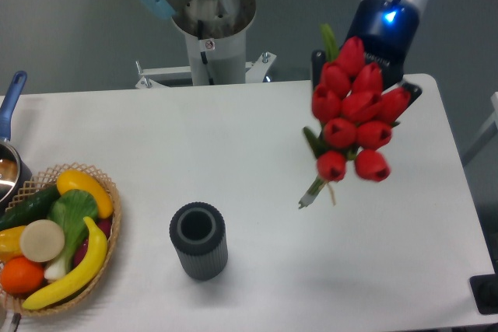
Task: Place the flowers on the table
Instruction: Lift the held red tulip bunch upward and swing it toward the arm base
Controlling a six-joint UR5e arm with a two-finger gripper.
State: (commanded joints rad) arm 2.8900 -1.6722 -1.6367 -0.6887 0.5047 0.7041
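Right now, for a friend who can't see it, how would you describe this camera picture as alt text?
A robot arm's gripper holds a bunch of red tulips in the air above the right side of a white table. An empty dark grey ribbed vase stands upright near the front, and a wicker basket of fruit and vegetables sits at the left edge.

We see the flowers point(355, 118) as smooth, slightly glossy red buds, plastic-looking, on matt green stems. The table point(257, 138) looks smooth, plain and matt white. The vase point(199, 242) is dark grey, ribbed and matt. The basket point(99, 270) is rough woven wicker, its fruit smooth and shiny. The arm's shell point(389, 5) looks like glossy plastic and metal
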